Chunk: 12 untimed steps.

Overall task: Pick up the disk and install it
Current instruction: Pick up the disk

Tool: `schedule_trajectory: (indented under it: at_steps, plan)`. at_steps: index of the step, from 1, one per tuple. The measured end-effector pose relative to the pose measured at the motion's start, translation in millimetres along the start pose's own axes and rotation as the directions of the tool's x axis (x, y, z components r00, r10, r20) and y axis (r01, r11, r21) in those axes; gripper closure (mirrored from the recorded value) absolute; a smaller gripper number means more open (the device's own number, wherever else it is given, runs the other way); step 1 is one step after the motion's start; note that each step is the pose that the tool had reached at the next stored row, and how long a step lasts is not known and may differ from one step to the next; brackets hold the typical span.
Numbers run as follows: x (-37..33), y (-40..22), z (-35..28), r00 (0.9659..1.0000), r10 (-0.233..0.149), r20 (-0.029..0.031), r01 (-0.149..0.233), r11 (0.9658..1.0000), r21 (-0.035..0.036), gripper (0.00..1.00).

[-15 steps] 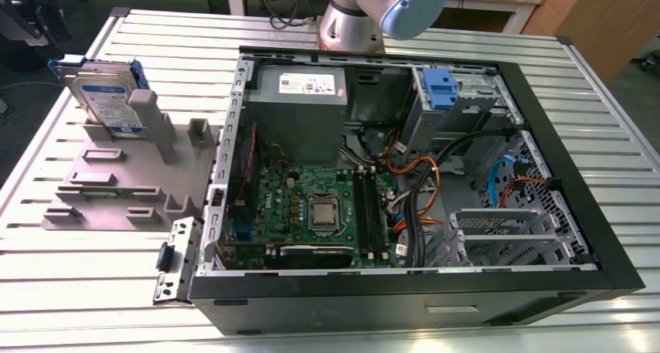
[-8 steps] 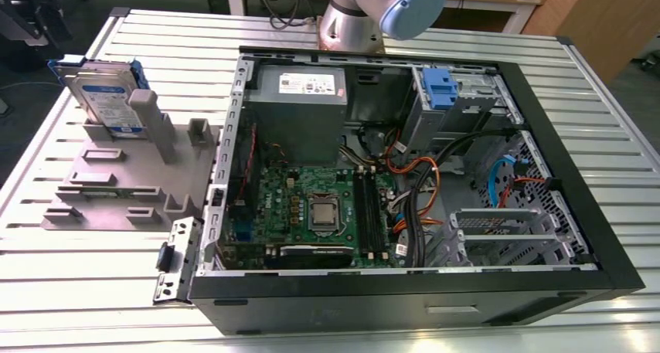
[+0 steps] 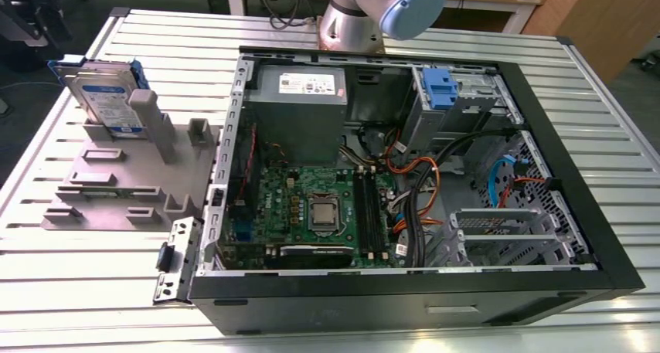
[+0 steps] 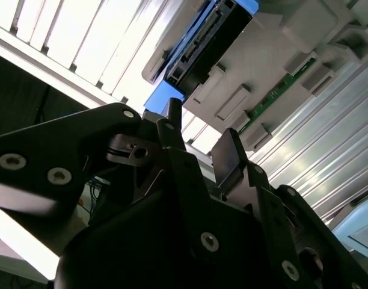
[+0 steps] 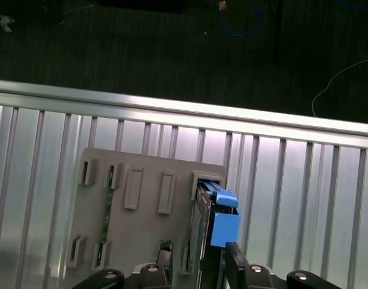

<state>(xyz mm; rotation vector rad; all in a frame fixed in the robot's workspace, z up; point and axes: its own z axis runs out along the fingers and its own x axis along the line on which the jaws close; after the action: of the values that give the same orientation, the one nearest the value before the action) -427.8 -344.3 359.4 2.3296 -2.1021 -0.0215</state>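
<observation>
I'm seeing just one disk (image 3: 103, 98), one grey holder rack (image 3: 113, 184), one opened-up computer case (image 3: 413, 303) with one grey power supply box (image 3: 299, 110) and one blue clip (image 3: 438, 86) inside, plus one robot arm (image 3: 361, 17), all on one slatted metal table (image 3: 93, 280).

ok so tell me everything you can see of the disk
The disk is a flat silver drive with a white-and-blue label and blue plastic rails on its sides. It stands on edge in a slot of the grey holder on the slatted table, at the exterior view's left of the open computer case. Only the holder touches it; the open hand hangs short of it.
</observation>
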Motion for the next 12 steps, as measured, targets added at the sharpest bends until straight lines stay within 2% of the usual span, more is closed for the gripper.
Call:
schedule_trajectory:
  at_steps: [4, 8, 12]
  plan:
    - [-2.8, 3.9, 4.2, 1.0000, 0.009, 0.0001, -0.009, 1.0000, 0.0008, 0.53]
    - [-5.3, 4.7, 8.9, 0.9996, 0.029, 0.0002, -0.029, 0.9996, 0.0007, 0.53]
    - [-10.1, 4.1, 12.8, 0.9995, 0.033, 0.0004, -0.033, 0.9995, 0.0010, 0.53]
